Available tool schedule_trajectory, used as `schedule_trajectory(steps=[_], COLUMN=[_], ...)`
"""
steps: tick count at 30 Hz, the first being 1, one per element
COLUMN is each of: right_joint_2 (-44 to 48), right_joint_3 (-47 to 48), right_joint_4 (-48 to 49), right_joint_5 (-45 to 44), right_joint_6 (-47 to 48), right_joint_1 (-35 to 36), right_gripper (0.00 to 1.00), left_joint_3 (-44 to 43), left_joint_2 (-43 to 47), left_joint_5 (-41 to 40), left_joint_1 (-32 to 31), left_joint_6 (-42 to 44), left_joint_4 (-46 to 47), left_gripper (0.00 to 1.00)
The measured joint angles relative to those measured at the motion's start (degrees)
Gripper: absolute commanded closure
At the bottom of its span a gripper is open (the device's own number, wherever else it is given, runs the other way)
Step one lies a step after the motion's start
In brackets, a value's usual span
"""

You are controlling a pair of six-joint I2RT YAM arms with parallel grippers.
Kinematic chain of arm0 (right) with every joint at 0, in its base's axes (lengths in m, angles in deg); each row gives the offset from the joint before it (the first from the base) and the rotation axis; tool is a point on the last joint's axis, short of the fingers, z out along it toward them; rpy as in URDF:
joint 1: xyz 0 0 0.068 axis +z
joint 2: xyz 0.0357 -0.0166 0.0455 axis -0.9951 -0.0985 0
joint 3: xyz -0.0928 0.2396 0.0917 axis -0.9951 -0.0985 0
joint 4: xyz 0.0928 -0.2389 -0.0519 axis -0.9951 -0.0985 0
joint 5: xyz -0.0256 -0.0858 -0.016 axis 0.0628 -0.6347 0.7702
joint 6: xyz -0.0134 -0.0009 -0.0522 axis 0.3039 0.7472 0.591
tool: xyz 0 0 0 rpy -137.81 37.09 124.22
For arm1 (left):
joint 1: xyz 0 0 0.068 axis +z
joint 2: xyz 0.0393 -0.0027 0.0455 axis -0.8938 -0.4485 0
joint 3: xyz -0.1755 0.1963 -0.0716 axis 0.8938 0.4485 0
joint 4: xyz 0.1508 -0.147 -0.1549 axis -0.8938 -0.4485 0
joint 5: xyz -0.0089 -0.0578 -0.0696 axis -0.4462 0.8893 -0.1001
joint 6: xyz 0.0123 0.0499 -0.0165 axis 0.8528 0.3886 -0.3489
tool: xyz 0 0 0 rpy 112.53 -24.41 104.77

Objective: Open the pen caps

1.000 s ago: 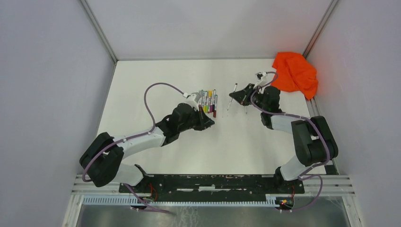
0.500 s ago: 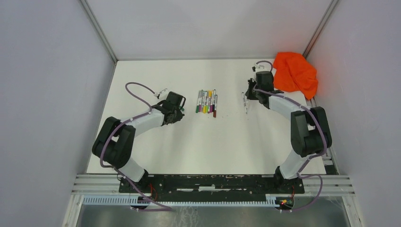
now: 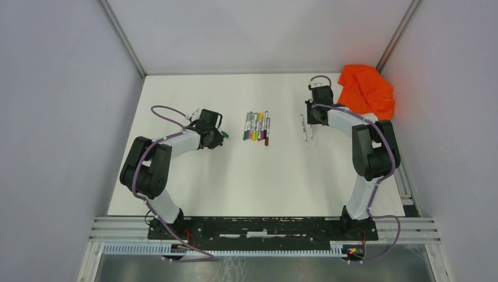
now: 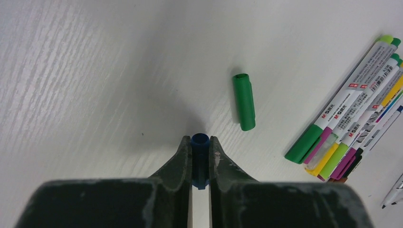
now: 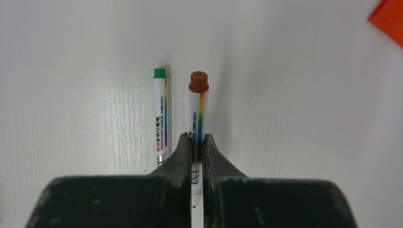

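The left fingers [image 4: 183, 159] pinch a blue cap [image 4: 200, 141], right fingers [image 5: 183, 153] a pen [image 5: 197, 109] (brown-ended).

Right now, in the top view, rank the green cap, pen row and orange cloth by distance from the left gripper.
1. Green cap, just right of the left gripper.
2. Pen row, table middle.
3. Orange cloth, far right corner.
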Motion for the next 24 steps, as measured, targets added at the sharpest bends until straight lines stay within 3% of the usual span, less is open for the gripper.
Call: schedule_trajectory(steps=[6, 15, 24], right_joint_2=[-2.27, -4.46, -5.46], right_joint_3=[2.34, 4.37, 4.55], right_joint_4=[-0.81, -1.9, -2.45], right_joint_5=[-0.04, 0.85, 1.01], right_joint_6=[0.63, 0.98, 0.98], right_joint_1=[0.0, 0.0, 0.0], right_gripper=[0.93, 0.76, 0.65], left_joint_3=[-0.52, -0.52, -0.5], left_joint_2=[-1.22, -1.33, -1.33], left_joint_5=[1.79, 2.51, 3.41], left_joint_1=[0.55, 0.79, 1.03], left_joint_6=[-0.72, -1.51, -1.97], left_joint_4=[1.9, 2.89, 4.39], left_gripper=[0.73, 0.61, 0.41])
